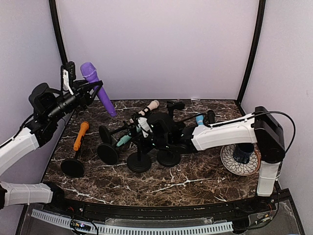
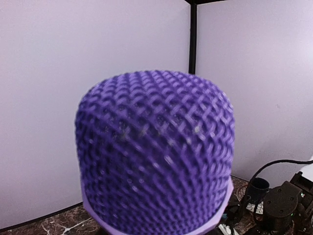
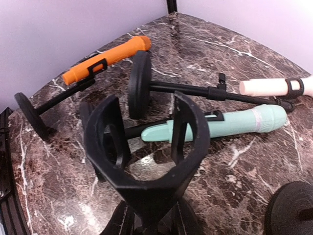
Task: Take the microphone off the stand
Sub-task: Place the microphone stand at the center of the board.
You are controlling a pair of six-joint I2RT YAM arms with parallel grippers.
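Purple microphone (image 1: 98, 92) lifted clear of the stand (image 1: 139, 162), held aloft over the left edge of the surface (image 1: 195, 178), handle clamped in the left jaws, right jaws closed on the stand's stem beneath its empty clip (image 3: 146, 191), base set mid-surface

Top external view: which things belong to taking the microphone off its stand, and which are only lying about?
Job: purple microphone, held up by the left tool; upright stand with its empty clip.
Lying about: orange microphone, teal microphone, cream microphone, each clipped to a tipped stand; plate with dark cup.
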